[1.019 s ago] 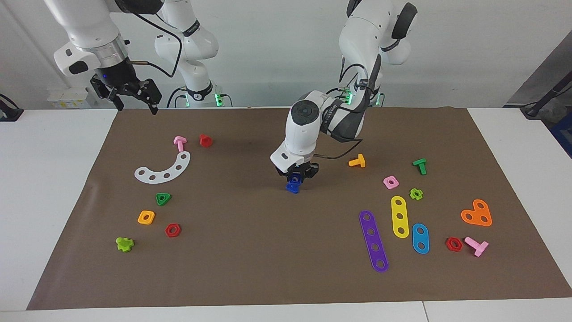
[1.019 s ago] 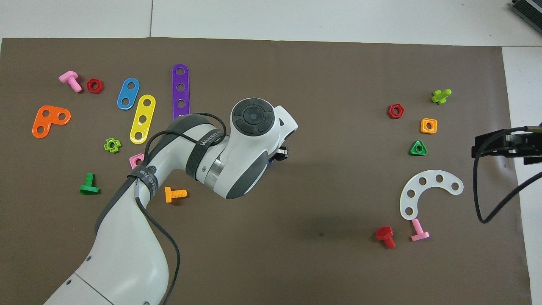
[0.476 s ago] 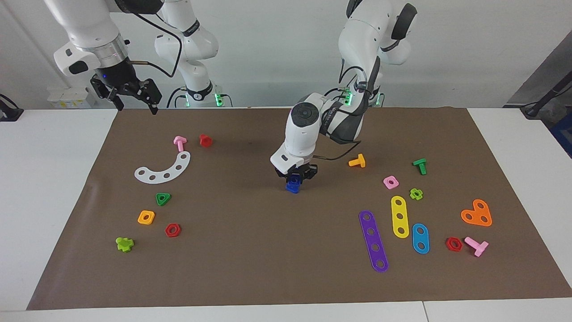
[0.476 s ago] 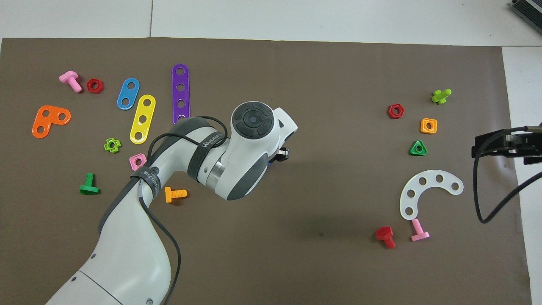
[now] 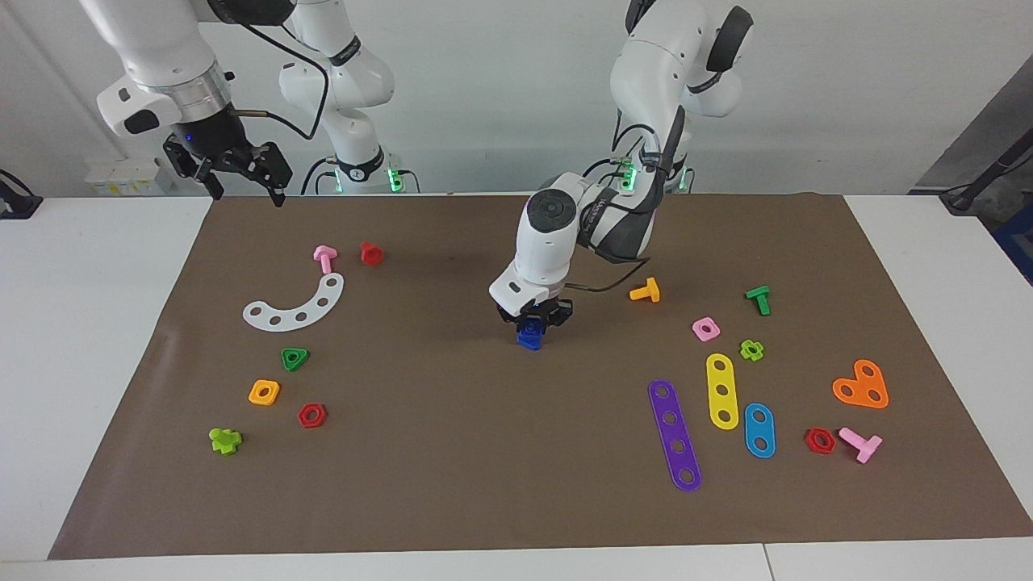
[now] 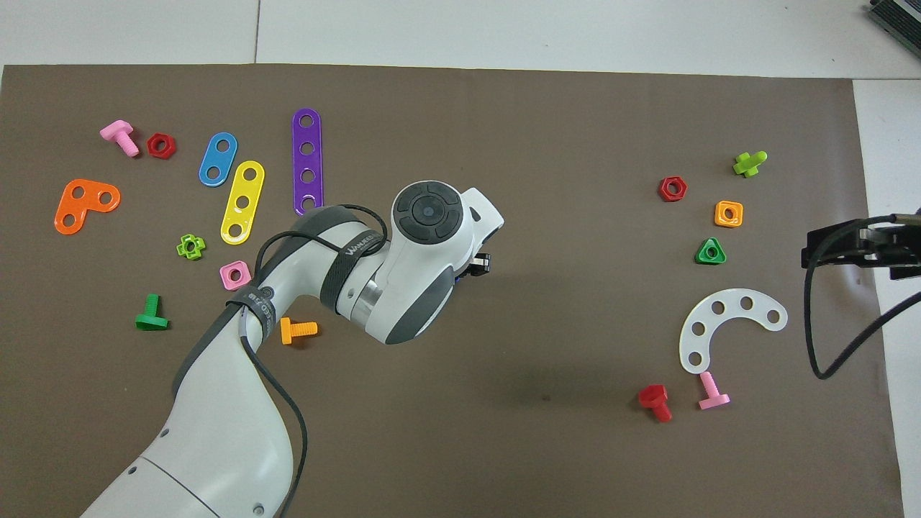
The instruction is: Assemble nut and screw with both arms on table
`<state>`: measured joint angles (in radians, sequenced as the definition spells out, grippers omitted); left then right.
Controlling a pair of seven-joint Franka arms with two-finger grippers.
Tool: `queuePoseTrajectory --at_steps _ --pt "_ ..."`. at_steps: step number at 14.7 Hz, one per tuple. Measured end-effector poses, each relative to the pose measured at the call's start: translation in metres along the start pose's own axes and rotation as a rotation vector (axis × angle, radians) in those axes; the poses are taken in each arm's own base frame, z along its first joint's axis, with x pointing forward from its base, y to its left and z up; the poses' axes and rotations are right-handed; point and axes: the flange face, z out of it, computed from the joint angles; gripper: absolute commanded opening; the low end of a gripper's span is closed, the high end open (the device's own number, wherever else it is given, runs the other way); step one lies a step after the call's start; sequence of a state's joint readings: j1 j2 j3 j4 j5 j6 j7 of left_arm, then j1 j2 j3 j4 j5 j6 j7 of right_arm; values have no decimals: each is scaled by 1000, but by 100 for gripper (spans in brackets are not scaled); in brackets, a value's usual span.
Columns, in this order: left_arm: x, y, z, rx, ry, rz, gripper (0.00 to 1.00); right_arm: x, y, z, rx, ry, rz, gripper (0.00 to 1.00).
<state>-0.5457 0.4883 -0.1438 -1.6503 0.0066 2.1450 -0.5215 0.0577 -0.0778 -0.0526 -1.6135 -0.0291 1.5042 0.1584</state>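
My left gripper (image 5: 533, 317) is low over the middle of the brown mat (image 5: 452, 452), shut on a small dark blue stack. The stack is the screw (image 5: 531, 328) with the nut (image 5: 529, 342) joined under it. The lower part sits at the mat; I cannot tell whether it rests on it. In the overhead view the left arm's wrist hides the blue parts and only a black fingertip (image 6: 481, 264) shows. My right gripper (image 5: 242, 179) is open and empty, and it waits high over the mat's edge at the right arm's end (image 6: 856, 246).
An orange bolt (image 5: 645, 290), a pink square nut (image 5: 705, 328) and green, yellow, purple and blue pieces lie toward the left arm's end. A white curved strip (image 5: 299, 305), a red bolt (image 5: 370, 253), a pink bolt (image 5: 324, 258) and small nuts lie toward the right arm's end.
The left arm's wrist has shifted and turned slightly over the blue stack, which stays in the same spot. The right arm has not moved.
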Motion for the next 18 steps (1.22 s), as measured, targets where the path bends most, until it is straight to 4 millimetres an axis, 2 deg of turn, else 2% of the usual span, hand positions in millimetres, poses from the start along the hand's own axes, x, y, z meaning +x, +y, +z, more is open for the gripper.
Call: queuePoseTrajectory --at_steps 1,3,9,11,13,15,18 --pt "0 0 0 -1 2 0 68 0 0 0 0 0 0 100" --pt "0 0 0 -3 5 0 82 0 0 0 0 0 0 100" --pt "3 0 -5 -5 12 -3 82 0 0 0 0 0 0 100" --pt "9 -2 -20 -3 15 -10 82 0 0 0 0 0 0 100" --pt "19 -10 -43 -1 22 -32 82 0 0 0 0 0 0 100" --pt "35 -43 -74 -2 40 -87 81 0 0 0 0 0 0 100" --pt "53 -134 -133 8 53 -168 82 0 0 0 0 0 0 100"
